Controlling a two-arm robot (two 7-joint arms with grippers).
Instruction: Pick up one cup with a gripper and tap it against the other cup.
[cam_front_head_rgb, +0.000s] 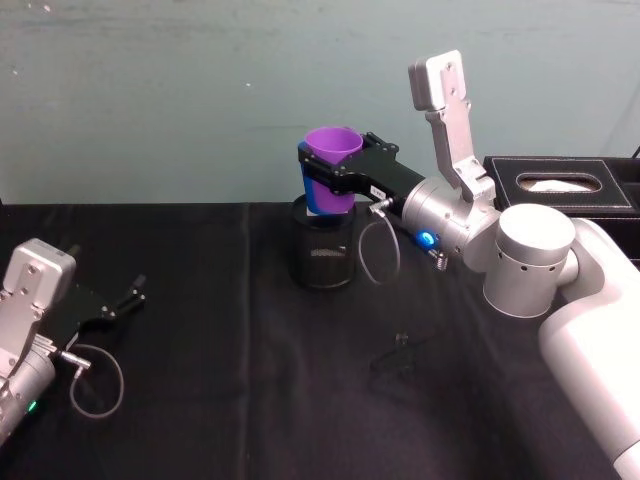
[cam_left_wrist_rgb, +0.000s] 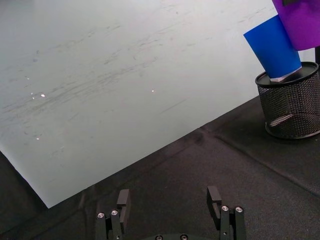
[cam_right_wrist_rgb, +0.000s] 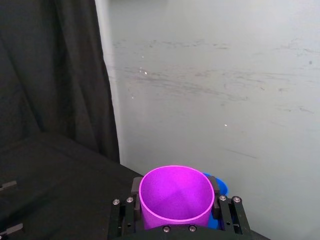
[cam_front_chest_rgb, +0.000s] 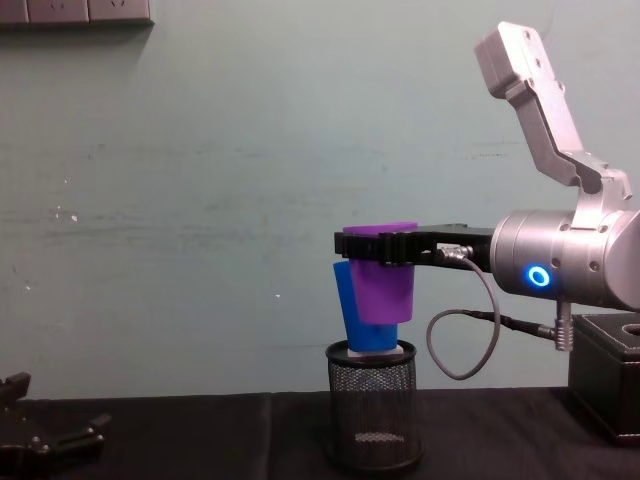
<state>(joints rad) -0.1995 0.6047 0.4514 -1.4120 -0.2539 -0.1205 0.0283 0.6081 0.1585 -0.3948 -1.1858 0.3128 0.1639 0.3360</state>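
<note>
The purple cup (cam_front_head_rgb: 333, 146), held in the right gripper (cam_front_head_rgb: 329, 179), looks like smooth, faintly glossy plastic, as does the blue cup (cam_left_wrist_rgb: 274, 47) just beside it. Under the gripper, the pen holder (cam_left_wrist_rgb: 292, 106) is black metal mesh. The gripper's jaws are matt black, its arm (cam_front_head_rgb: 530, 255) satin silver metal. The tablecloth (cam_front_head_rgb: 230, 380) is matt black fabric.

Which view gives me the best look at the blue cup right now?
The left wrist view: the blue cup shows most of its side, base at the mesh holder's mouth. The chest view has it partly behind the purple cup; head and right wrist views show slivers.
</note>
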